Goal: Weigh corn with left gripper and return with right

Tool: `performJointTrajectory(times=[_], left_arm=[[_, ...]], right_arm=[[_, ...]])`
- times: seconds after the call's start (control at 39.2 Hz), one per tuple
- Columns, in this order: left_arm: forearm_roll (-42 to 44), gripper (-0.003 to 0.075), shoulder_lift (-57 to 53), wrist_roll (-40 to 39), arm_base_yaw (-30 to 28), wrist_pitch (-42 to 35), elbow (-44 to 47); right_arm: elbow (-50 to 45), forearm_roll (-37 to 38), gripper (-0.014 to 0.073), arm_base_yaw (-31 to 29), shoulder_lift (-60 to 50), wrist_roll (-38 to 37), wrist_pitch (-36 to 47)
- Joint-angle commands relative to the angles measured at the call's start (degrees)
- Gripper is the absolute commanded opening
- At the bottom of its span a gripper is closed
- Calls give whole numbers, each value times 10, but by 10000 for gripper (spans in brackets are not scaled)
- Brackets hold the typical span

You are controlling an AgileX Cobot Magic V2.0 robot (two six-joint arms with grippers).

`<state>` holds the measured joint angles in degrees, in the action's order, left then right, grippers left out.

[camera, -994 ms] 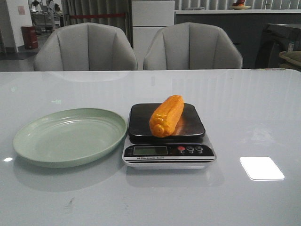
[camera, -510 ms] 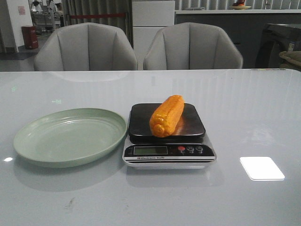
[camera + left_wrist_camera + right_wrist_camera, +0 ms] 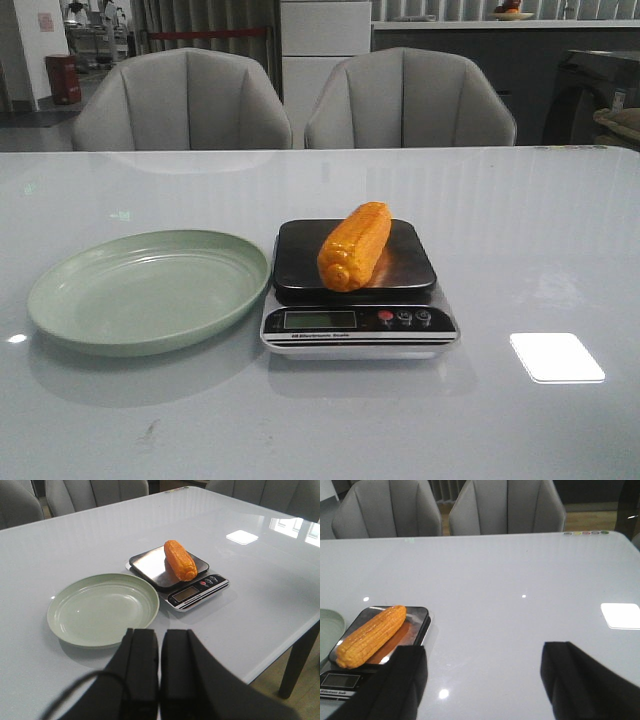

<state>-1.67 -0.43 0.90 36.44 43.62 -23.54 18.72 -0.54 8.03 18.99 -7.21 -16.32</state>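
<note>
Front view shows a wide, glossy white table [image 3: 520, 250], and none of my arms appear in it. Resting on the table is a pale green plate [image 3: 150, 290] with nothing on it, well ahead of my left fingers. Just beside the plate, touching or nearly touching its rim, stands a small kitchen scale [image 3: 358, 290] with a black platform and a silver front panel.

On that platform lies the corn [image 3: 354, 246], ahead of my left fingers and off to the inner side of my right ones, well apart from both. Its long axis runs diagonally across the platform: the blunt near end points toward me and slightly toward the plate, while the far end points away, toward the chairs.

My left gripper [image 3: 159, 672] is clenched, fingers pressed together around nothing. My right gripper [image 3: 482, 680] is released, fingers spread wide, also carrying nothing.

I judge the corn to be light, stiff and not fragile. Its kernel rows should give some grip, though the rounded body could roll on the smooth platform. I would take hold at mid-length, fingers closing across the long axis, one on each flank.
</note>
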Motion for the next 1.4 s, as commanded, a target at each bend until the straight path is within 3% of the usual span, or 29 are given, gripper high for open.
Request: performJointTrajectory(times=[0.0, 0.56, 0.92, 1.38], left_arm=[[-2, 122, -6, 1, 0, -43, -13], [-2, 122, -6, 1, 0, -43, -13], [-2, 122, -6, 1, 0, -43, -13], [-2, 122, -6, 1, 0, -43, -13]], right_arm=[[42, 1, 587, 18, 23, 8, 11], [319, -63, 581, 150, 370, -1, -199], [515, -63, 581, 187, 601, -63, -248], [721, -49, 581, 188, 830, -174, -354]])
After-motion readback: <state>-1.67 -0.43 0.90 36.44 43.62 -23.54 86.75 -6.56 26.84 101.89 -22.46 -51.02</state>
